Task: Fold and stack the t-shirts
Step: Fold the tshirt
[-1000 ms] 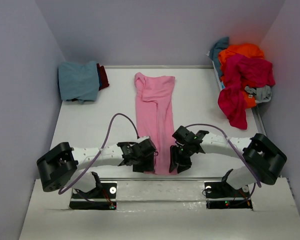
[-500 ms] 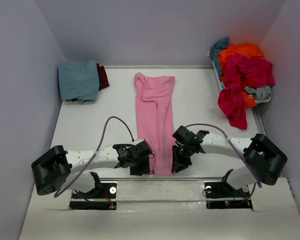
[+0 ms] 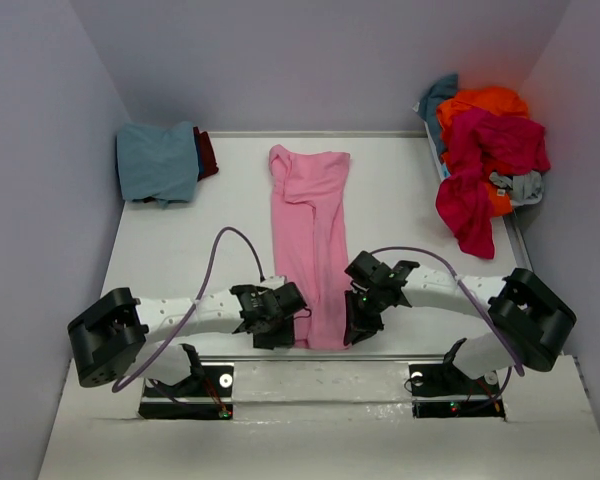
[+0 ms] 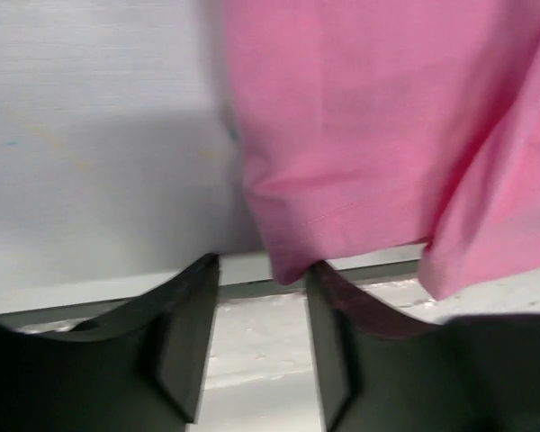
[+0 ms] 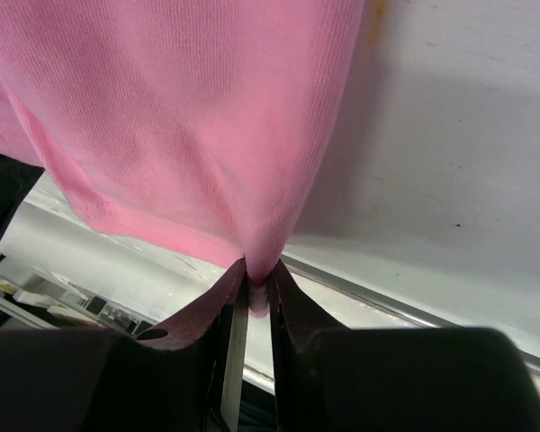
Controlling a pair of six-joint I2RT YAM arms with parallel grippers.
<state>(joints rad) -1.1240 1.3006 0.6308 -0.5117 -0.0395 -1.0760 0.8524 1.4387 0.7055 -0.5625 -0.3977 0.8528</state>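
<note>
While the right tool (image 5: 256,272) clamps the pink t-shirt (image 5: 189,117), the left tool (image 4: 261,274) gapes around its hem.

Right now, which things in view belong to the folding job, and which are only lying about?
Belong to the job: pink t-shirt, hem pinched by the right gripper; folded blue t-shirt; heap of unfolded t-shirts.
Not part of it: purple cables; table.
</note>
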